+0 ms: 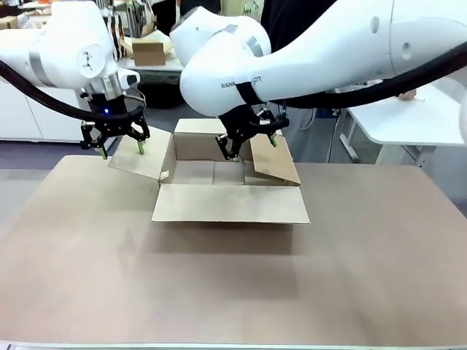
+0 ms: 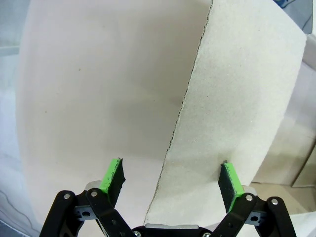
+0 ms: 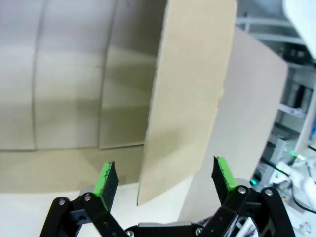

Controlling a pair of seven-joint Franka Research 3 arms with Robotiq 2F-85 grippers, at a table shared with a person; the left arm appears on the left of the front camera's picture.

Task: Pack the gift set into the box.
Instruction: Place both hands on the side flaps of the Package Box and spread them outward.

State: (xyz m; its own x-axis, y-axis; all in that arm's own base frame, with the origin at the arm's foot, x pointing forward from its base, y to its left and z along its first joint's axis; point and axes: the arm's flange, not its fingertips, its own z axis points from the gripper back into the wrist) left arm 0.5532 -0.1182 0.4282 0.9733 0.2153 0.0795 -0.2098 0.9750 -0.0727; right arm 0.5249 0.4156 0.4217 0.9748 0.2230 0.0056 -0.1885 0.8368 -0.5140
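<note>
The box (image 1: 219, 173) lies open in the middle of the table with three flaps spread and the right one leaning inward over the opening; I see nothing inside it. My left gripper (image 1: 121, 150) hovers open over the box's left flap (image 1: 139, 162). In the left wrist view that flap's edge (image 2: 237, 98) runs between the fingers of the gripper (image 2: 172, 180). My right gripper (image 1: 250, 148) is open at the right flap (image 1: 273, 164), and the right wrist view shows this flap (image 3: 190, 89) standing between the gripper's (image 3: 165, 180) green pads. The gift set is out of view.
Brown paper covers the table (image 1: 233, 292), with wide free room in front of the box. A person in dark clothes (image 1: 292, 18) stands at the far side. A white side table (image 1: 408, 117) is at the back right, and a small carton (image 1: 149, 51) sits among background clutter.
</note>
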